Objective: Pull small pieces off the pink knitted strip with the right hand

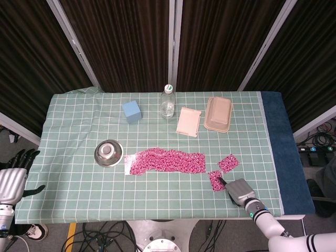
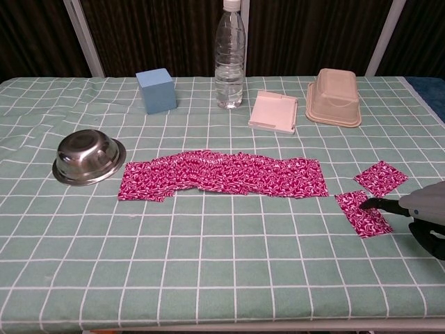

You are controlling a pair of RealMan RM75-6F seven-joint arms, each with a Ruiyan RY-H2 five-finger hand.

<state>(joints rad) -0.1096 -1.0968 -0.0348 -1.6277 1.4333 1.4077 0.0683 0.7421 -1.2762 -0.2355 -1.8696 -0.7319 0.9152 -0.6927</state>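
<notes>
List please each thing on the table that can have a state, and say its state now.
pink knitted strip: flat, two pieces already off
nearer pink piece: apart from the strip, right hand's fingertip on it
farther pink piece: loose, untouched
right hand: finger pressing the nearer piece
left hand: off the table, holding nothing, fingers apart
water bottle: upright, capped
steel bowl: upside down
beige container: upside down

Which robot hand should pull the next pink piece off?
Probably the right hand. Its fingertip already rests on a separate piece beside the pink strip's right end. The left hand hangs off the table's far left edge.
</notes>
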